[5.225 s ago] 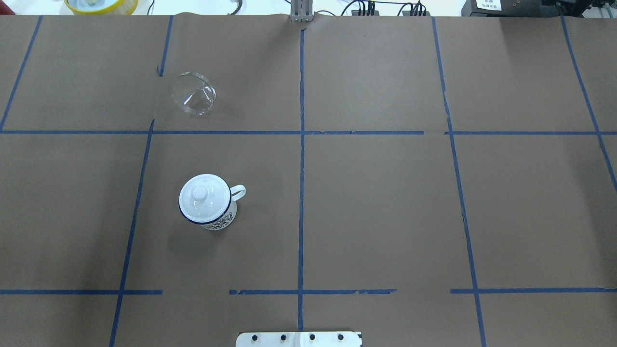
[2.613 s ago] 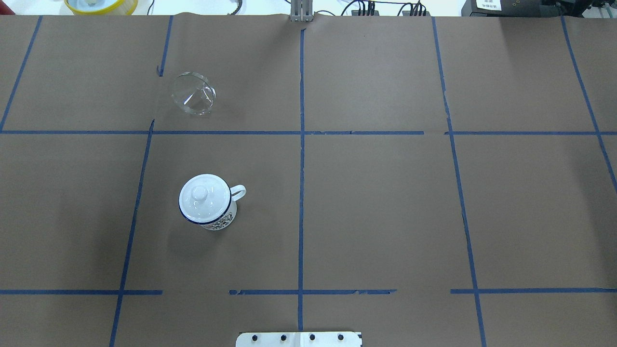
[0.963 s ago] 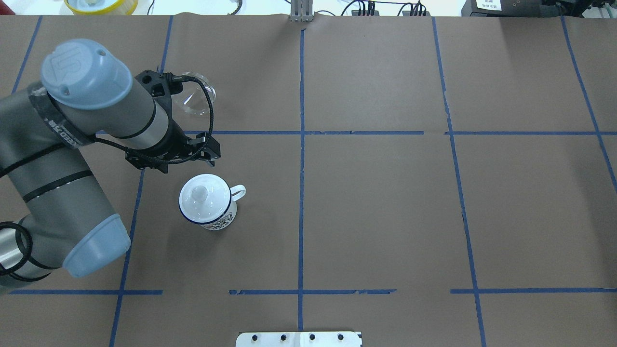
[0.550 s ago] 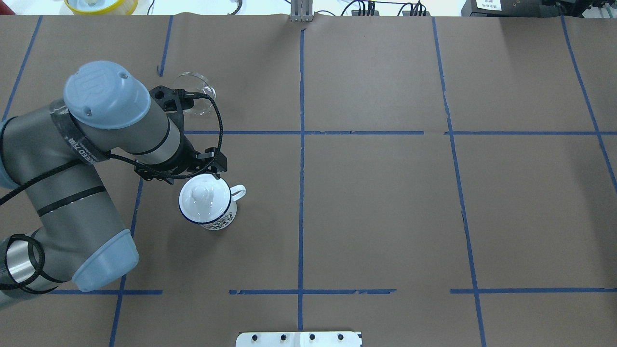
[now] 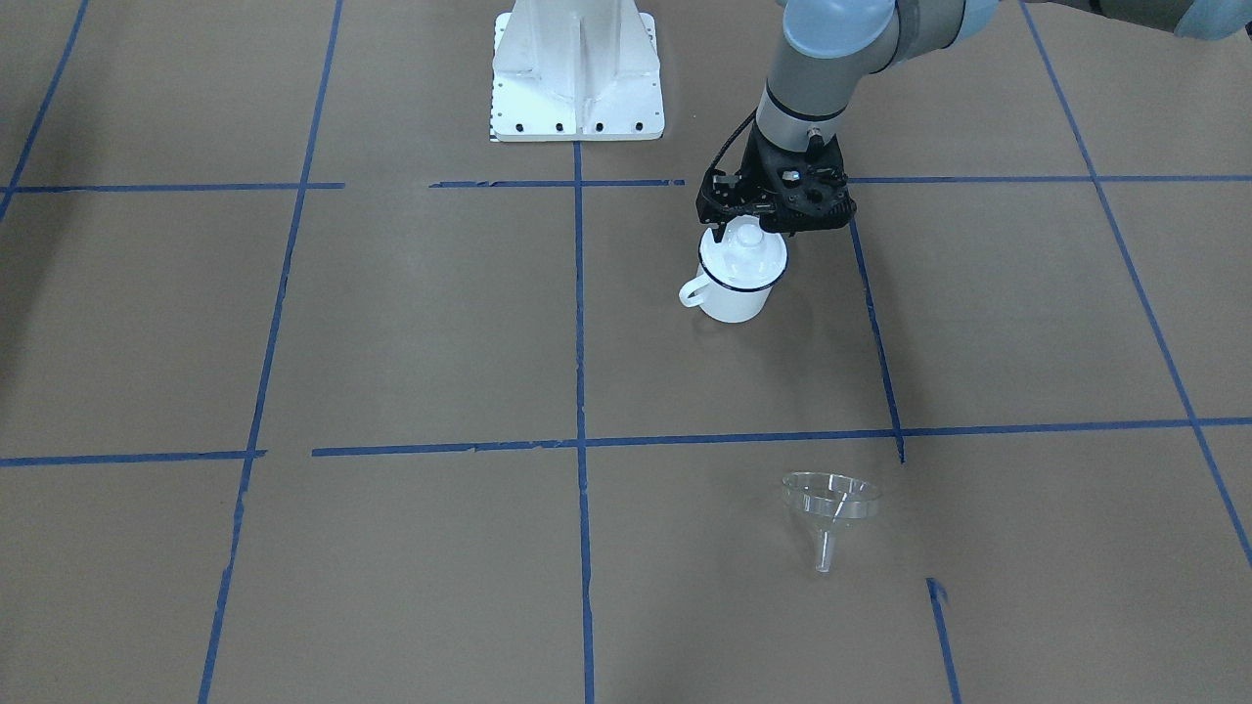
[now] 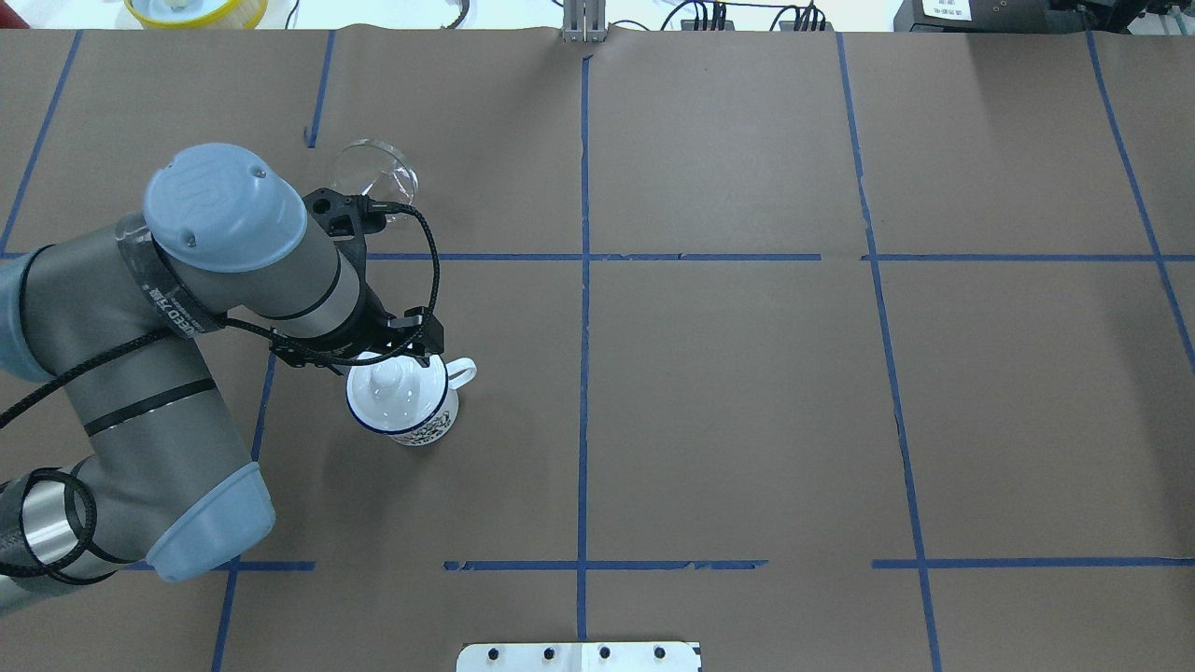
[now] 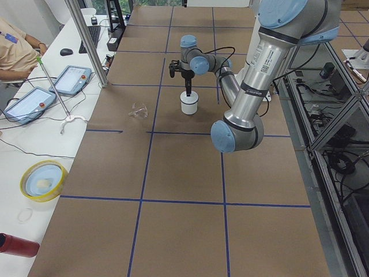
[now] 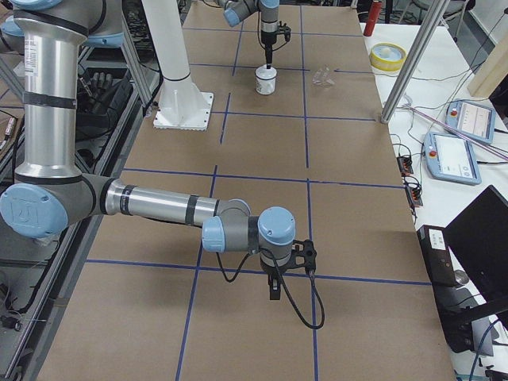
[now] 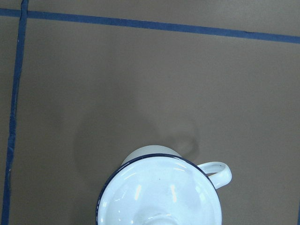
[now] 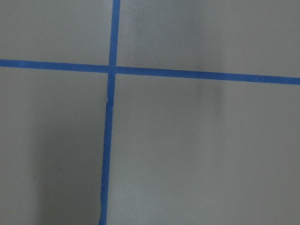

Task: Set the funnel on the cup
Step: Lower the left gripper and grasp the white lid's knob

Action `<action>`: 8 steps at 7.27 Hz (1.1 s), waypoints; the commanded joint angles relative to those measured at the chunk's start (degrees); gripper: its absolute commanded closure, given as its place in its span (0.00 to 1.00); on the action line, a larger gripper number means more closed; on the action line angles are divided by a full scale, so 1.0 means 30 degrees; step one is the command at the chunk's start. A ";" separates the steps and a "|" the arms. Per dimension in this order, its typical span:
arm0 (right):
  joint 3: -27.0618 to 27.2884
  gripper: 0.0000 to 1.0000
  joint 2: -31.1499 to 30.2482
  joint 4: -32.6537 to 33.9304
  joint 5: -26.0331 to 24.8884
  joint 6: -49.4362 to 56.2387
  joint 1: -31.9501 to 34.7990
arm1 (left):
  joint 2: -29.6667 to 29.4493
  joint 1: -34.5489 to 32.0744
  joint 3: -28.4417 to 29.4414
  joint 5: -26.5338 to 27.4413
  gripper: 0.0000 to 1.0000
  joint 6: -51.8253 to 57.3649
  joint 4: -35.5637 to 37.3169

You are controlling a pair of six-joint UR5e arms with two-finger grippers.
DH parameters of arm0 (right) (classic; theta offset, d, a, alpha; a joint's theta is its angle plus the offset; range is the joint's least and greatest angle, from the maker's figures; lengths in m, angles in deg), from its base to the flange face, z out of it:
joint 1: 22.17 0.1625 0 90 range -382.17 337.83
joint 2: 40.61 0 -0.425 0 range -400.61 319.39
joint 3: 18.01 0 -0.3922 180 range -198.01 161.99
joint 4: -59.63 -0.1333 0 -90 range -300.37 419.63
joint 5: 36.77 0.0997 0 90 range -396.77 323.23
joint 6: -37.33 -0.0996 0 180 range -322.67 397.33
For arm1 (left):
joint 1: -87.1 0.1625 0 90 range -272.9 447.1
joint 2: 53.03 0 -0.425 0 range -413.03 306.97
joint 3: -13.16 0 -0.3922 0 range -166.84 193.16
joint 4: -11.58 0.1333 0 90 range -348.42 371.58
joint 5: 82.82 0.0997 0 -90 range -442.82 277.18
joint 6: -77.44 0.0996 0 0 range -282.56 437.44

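I am looking at a big flat table (image 6: 747,392) covered in dull brown paper. Thin blue tape lines (image 6: 584,420) cut the paper into large squares. Past the far edge there is a white bench with a round yellow bowl (image 6: 196,9) and some black cables.

On the left, the fat grey left arm (image 6: 224,271) with pale blue caps bends in over the table. Just beyond it lies the funnel (image 6: 373,161). It is clear like glass, with a wide round cone and a thin short stem. It lies on its side on the paper and touches nothing else.

Nearer the robot, on the other side of a blue line, stands the cup (image 6: 415,422). It is shiny white with a dark blue rim and a small dark pattern low on its side. Its little loop handle (image 6: 462,371) points right. A round white lid (image 6: 401,397) with a knob sits on top.

The black left gripper (image 5: 751,225) hangs right above that knob. Its fingers look spread apart and hold nothing. I cannot tell if they touch the lid.

The right gripper (image 8: 272,287) shows only in the side view, low over the paper near a blue line and far from the cup. I cannot tell if its fingers are apart or together.
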 commanded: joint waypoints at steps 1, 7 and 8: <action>-0.0001 0.00 0.0000 0.0000 0.0000 -0.0023 0.0000 | -0.0007 0.0039 0.0002 -0.0001 0.28 -0.0002 0.0000; 0.0028 0.00 0.0000 0.0000 0.0000 -0.0023 0.0000 | 0.0022 0.0039 0.0060 -0.0001 0.30 0.0056 -0.0029; 0.0028 0.00 0.0000 0.0000 0.0000 0.0006 0.0000 | 0.0022 0.0039 0.0118 -0.0001 0.30 0.0056 -0.0029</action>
